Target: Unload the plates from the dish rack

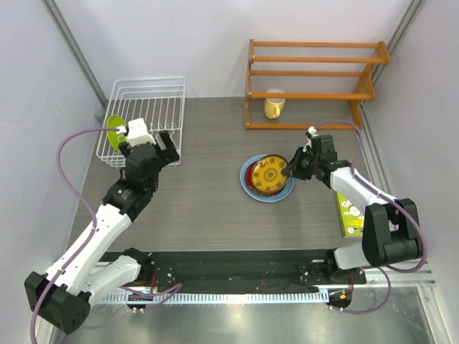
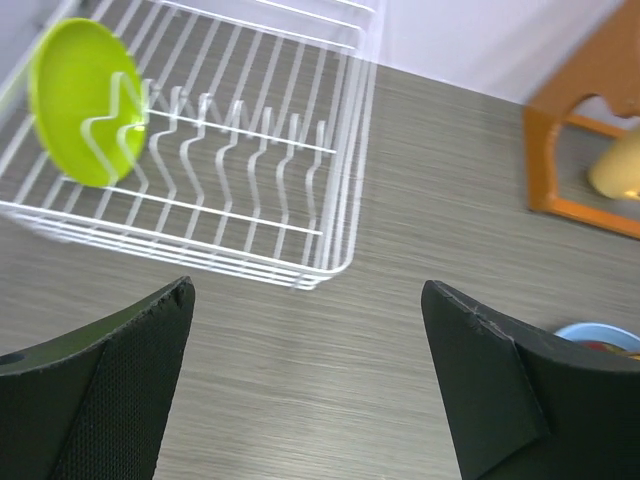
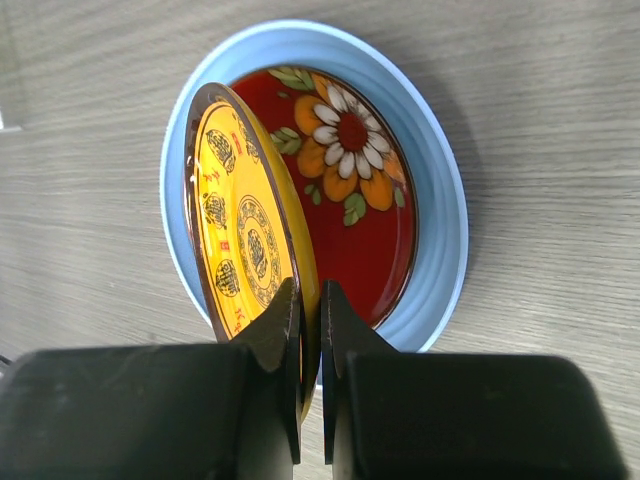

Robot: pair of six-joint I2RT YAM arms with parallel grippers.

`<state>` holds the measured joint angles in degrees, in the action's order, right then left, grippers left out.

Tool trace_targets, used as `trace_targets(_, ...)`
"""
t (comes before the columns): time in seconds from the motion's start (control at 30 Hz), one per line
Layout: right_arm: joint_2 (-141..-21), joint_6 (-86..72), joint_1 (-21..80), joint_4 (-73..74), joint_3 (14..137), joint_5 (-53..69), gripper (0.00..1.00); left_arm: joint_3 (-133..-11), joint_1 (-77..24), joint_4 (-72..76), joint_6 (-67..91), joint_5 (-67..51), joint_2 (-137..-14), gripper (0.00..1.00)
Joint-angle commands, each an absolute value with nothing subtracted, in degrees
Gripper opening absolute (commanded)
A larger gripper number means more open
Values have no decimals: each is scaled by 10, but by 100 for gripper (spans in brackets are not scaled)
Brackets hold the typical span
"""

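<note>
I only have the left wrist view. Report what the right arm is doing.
Observer: The right gripper has its fingers shut on the rim of the yellow-orange plate, holding it tilted.
Operator: Tell me what's under it.
Observer: The dark red plate lies flat inside the light blue plate. I cannot tell whether the held plate touches them.
Operator: Name anything else near that arm.
Observer: A green-and-white box lies at the right edge of the table, beside the arm.
</note>
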<state>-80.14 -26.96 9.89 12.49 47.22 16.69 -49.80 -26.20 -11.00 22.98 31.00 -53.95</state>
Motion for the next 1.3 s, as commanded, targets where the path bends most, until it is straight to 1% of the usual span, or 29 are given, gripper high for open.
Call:
trace_targets(0.0, -827, -262, 95, 85, 478, 199, 6, -487, -261, -112, 192, 391, -526, 95)
trace_targets(0.13, -852, -269, 94, 56, 474, 227, 10, -486, -261, -117, 191, 394, -526, 95)
trace_targets(0.23, -869, -273, 93, 42, 475, 237, 20, -486, -261, -116, 191, 393, -531, 96)
trace_targets(0.27, -873, -272, 92, 41, 475, 240, 32, -487, -261, -116, 191, 395, -533, 96)
trace_targets(0.33, -880, -270, 92, 41, 477, 243, 42, -488, -261, -118, 189, 399, -538, 96)
trace_targets(0.37, -880, -269, 93, 42, 477, 242, 51, -488, -261, -117, 187, 403, -540, 97)
trace_targets(0.4, -879, -267, 92, 43, 477, 241, 54, -488, -261, -116, 185, 407, -541, 98)
trace_targets(0.43, -878, -265, 93, 44, 477, 238, 61, -488, -261, -115, 184, 410, -545, 98)
trace_targets(0.5, -875, -257, 93, 56, 481, 227, 65, -490, -261, -112, 178, 421, -549, 99)
trace_targets(0.67, -860, -225, 93, 118, 501, 177, 68, -497, -261, -107, 161, 441, -567, 99)
trace_targets(0.83, -832, -189, 93, 182, 533, 69, 69, -512, -252, -91, 141, 460, -590, 99)
trace_targets(0.93, -810, -178, 92, 211, 543, 20, 69, -521, -230, -69, 119, 464, -613, 100)
trace_targets(1.03, -785, -178, 93, 219, 544, 4, 70, -540, -170, -54, 113, 435, -649, 100)
trace_targets(1.13, -774, -181, 93, 219, 541, 14, 70, -560, -79, -38, 123, 396, -699, 99)
trace_targets(1.27, -791, -179, 93, 218, 544, 20, 71, -580, -25, 20, 119, 375, -765, 99)
